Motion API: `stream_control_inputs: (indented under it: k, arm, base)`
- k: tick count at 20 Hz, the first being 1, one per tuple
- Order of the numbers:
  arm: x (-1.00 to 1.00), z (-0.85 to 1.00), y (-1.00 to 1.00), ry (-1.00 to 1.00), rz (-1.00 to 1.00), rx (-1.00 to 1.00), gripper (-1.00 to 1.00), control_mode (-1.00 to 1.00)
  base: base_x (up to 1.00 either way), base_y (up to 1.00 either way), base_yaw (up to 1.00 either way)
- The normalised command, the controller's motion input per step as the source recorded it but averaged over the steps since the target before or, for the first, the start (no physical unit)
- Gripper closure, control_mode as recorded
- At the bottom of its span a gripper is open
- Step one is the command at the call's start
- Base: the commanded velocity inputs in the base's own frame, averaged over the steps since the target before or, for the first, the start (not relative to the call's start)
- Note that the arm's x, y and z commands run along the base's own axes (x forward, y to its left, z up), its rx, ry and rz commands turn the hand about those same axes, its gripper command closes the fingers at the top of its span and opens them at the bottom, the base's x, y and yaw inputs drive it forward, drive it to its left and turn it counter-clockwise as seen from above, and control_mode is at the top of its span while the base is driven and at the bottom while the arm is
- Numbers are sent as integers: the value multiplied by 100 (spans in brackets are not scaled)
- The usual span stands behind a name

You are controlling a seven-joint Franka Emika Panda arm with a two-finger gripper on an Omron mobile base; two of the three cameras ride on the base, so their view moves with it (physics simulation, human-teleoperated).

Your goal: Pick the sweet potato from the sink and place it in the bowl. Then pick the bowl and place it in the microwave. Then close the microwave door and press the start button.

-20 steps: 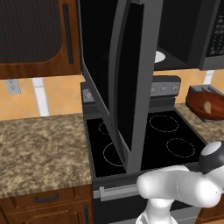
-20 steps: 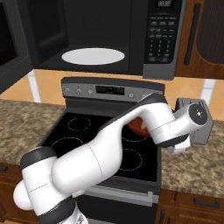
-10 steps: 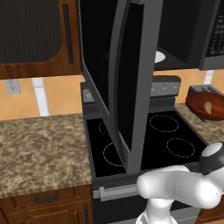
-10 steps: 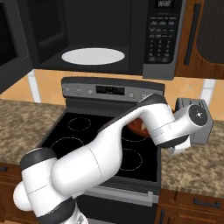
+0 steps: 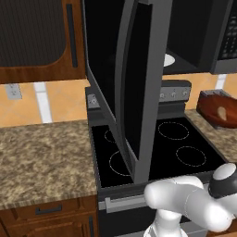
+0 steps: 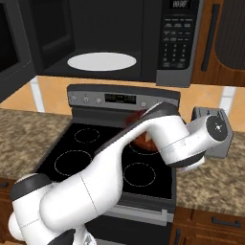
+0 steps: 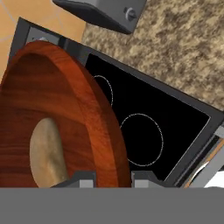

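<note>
The sweet potato (image 7: 45, 153) is lying in the bowl (image 7: 65, 109), whose rim the gripper (image 7: 113, 179) is pinching; the microwave (image 6: 110, 43), upper frame, is awaiting loading, door closing and start.

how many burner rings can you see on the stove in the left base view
4: front left, back left partly behind the open microwave door, back right, front right.

The microwave door (image 5: 139, 88) hangs wide open over the stove's (image 6: 110, 158) left side; the microwave (image 6: 100, 43) cavity stands unobstructed above the burners.
</note>
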Motion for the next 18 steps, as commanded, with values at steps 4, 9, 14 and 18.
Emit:
stream_control_inputs:
  k: [4, 9, 14, 18]
  arm:
    - [37, 100, 93, 0, 4, 0, 100, -100]
    - [42, 82, 57, -1, 0, 1, 100, -100]
    - [18, 58, 25, -2, 1, 6, 100, -100]
    - [78, 44, 38, 0, 1, 5, 100, -100]
  base:
    - [0, 0, 0]
    - [0, 0, 0]
    - [0, 0, 0]
    - [0, 0, 0]
